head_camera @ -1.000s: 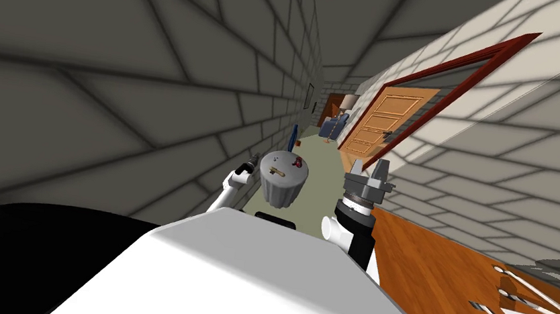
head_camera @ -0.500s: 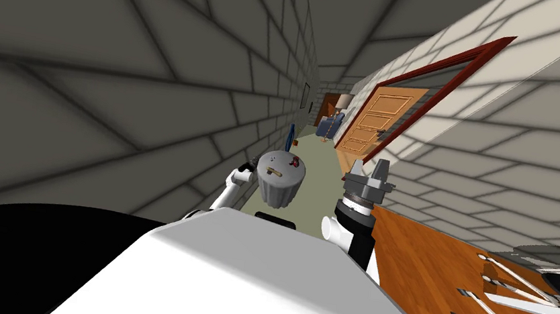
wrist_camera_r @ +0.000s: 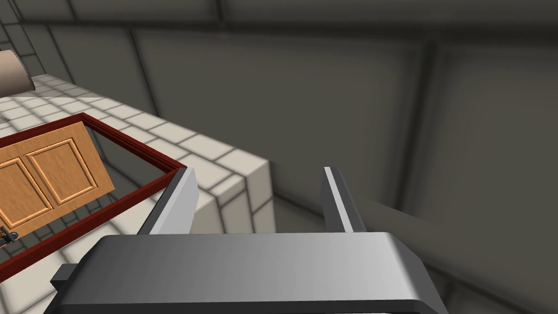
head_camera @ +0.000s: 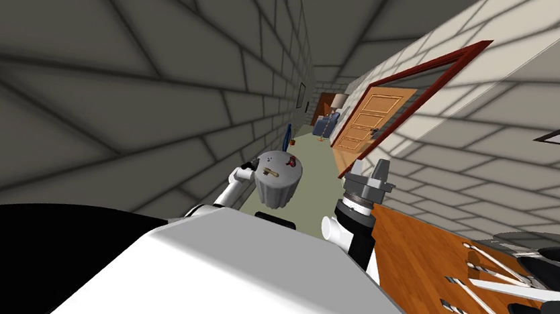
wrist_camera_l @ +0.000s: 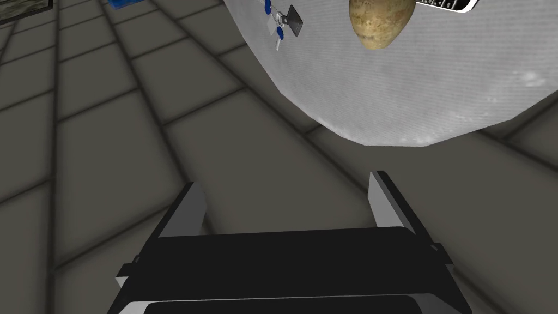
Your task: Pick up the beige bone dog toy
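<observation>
**Left gripper hanging open at the round table's rim, bone toy lying on top**

The beige bone toy [head_camera: 270, 173] is lying on top of the round grey table [head_camera: 279, 196], on the part of the top nearer the left gripper. In the left wrist view its tan rounded end is showing on the grey top, with a small bunch of keys with blue tags [wrist_camera_l: 279, 22] lying near it. A small red thing [head_camera: 292, 163] is sitting further across the same top. The left gripper [wrist_camera_l: 283, 182] is hanging just beside the table's rim without touching it, its two fingers standing apart and holding nothing. The right gripper [head_camera: 370, 168] is pointing upward on the other side of the table, well apart from it, with its fingers spread and holding nothing. Beyond the table, an orange panelled door [head_camera: 371, 120] is showing in a dark red frame, and a blue armchair [head_camera: 324, 125] is standing far beyond the table.
</observation>
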Available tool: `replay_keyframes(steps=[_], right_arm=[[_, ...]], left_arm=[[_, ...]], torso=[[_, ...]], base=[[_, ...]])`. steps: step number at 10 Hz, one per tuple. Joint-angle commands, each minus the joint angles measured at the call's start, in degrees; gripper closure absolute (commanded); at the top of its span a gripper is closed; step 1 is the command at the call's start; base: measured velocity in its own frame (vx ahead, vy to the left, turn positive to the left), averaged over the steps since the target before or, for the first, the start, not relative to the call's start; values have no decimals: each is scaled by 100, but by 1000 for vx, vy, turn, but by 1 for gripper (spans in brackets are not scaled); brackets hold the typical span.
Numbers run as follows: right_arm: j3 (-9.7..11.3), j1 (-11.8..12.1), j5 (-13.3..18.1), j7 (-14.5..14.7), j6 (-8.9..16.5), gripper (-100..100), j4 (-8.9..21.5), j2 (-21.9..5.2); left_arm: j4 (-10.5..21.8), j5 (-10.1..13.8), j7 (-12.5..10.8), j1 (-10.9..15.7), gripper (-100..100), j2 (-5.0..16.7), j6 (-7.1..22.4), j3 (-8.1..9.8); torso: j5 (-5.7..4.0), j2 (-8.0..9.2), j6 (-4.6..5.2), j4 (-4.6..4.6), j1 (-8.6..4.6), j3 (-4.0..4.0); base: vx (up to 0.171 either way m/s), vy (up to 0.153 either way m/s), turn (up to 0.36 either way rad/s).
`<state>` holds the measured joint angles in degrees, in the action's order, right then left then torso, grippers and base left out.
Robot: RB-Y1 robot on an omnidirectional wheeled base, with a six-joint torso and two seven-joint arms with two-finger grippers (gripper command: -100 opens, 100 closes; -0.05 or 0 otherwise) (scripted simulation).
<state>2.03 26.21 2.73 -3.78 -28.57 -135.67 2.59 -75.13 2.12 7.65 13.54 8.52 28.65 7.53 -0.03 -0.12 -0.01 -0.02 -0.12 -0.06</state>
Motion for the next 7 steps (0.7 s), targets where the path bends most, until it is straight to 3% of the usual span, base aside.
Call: replay_keyframes(steps=[1,4,7], right_arm=[[0,0,0,0,0,0,0,0],[0,0,0,0,0,0,0,0],[0,0,0,0,0,0,0,0]], left_arm=[[157,-46,-28,87,-100,-17,170,38],[674,-205,-119,407,-100,-66,630,177],[915,-282,-163,555,-100,-91,860,243]], torso=[[0,0,0,0,0,0],[-1,2,-3,0,-1,1],[0,-1,-1,0,0,-1]], base=[[28,-22,-55],[30,-31,-82],[31,-22,-61]])
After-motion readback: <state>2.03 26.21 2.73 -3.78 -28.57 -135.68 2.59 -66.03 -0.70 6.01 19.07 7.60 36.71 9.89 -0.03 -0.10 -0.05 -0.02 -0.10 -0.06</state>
